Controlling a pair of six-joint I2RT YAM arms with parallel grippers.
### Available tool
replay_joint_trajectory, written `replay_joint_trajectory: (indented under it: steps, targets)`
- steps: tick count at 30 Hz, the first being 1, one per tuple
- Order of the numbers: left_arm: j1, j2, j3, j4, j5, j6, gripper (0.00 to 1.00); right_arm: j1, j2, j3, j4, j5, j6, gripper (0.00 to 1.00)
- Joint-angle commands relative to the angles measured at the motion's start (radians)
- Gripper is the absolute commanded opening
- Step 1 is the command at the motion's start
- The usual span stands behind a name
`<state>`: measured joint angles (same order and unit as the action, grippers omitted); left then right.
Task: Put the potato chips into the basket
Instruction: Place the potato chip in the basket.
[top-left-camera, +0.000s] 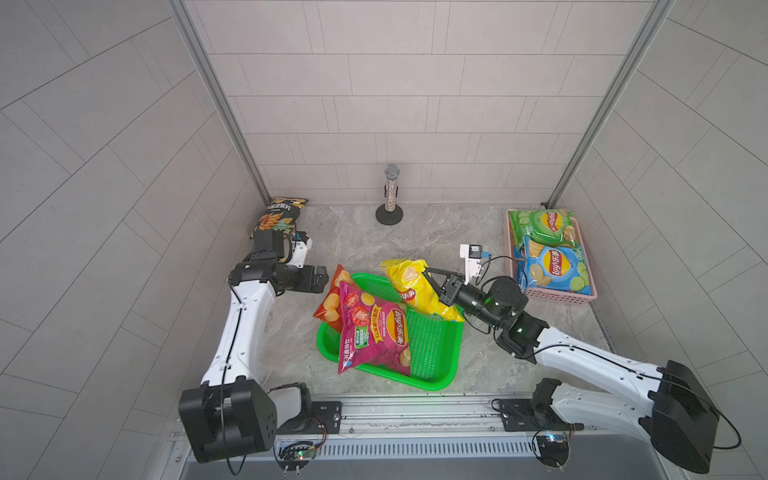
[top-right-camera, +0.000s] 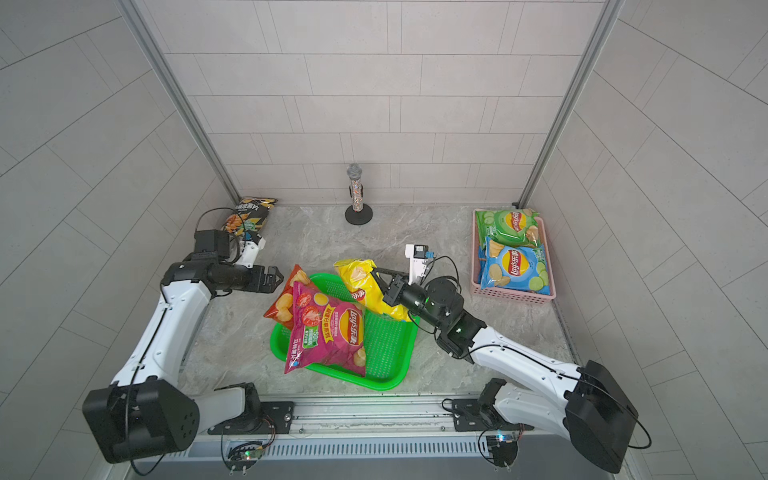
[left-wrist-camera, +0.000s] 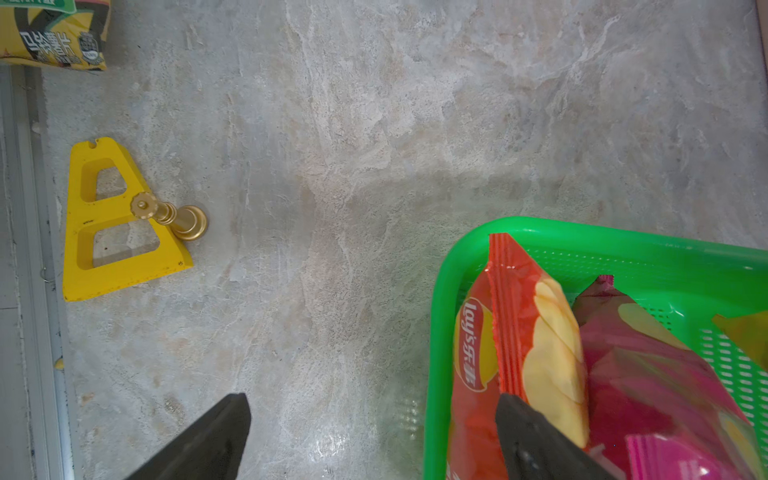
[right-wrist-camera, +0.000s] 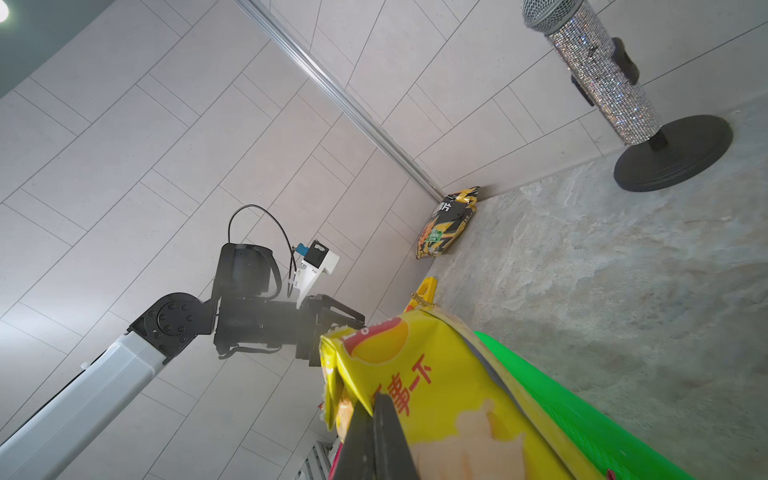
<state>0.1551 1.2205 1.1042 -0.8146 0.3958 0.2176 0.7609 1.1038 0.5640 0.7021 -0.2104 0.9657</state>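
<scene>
Right claw (top-left-camera: 428, 274) pinches yellow bag (top-left-camera: 409, 286) over basket (top-left-camera: 432, 345) (left claw (top-left-camera: 323, 279) spread, seemingly beside red bag (top-left-camera: 332, 301)).

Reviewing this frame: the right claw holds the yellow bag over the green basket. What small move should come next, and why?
Probably shift the right claw slightly toward the middle of the green basket and lower it before opening. It is shut on the yellow bag, which hangs tilted over the basket with its lower end at the rim's corner; released here, it might slide out.
</scene>
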Motion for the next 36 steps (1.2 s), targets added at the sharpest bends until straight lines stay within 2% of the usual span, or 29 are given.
replay_joint_trajectory:
  steps: [1, 8, 12, 16, 19, 21, 24, 27, 31, 33, 36]
  targets:
    - [0.009, -0.028, -0.010, 0.034, 0.005, -0.005, 1.00, 0.005, 0.047, -0.064, 0.297, 0.072, 0.033, 0.00]
    - [0.008, -0.004, -0.006, 0.025, 0.031, -0.012, 1.00, 0.003, 0.218, -0.113, 0.523, 0.061, 0.087, 0.00]
    - [0.009, -0.004, -0.005, 0.022, 0.041, -0.012, 1.00, -0.007, 0.302, -0.167, 0.666, 0.098, 0.126, 0.00]
    - [0.008, -0.008, -0.004, 0.021, 0.044, -0.014, 1.00, -0.030, 0.296, -0.197, 0.645, 0.098, 0.142, 0.26]
    - [0.009, -0.008, -0.002, 0.018, 0.050, -0.013, 1.00, -0.045, 0.190, -0.194, 0.444, 0.092, 0.084, 0.41]
    - [0.009, -0.009, -0.001, 0.017, 0.056, -0.013, 1.00, -0.047, 0.063, -0.152, 0.143, 0.121, 0.000, 0.51]
    - [0.009, -0.009, 0.000, 0.017, 0.062, -0.014, 1.00, -0.046, -0.110, -0.026, -0.339, 0.203, -0.172, 0.59]
    - [0.009, -0.005, 0.002, 0.017, 0.067, -0.013, 1.00, -0.046, -0.207, 0.077, -0.600, 0.268, -0.321, 0.64]
    - [0.010, 0.001, 0.005, 0.013, 0.068, -0.011, 1.00, -0.046, -0.182, 0.289, -0.911, 0.221, -0.469, 0.63]
    - [0.009, 0.000, 0.005, 0.011, 0.063, -0.009, 1.00, -0.035, -0.111, 0.431, -1.084, 0.172, -0.526, 0.61]
    - [0.010, 0.000, 0.002, 0.012, 0.049, -0.011, 1.00, 0.024, 0.016, 0.647, -1.329, 0.180, -0.609, 0.61]
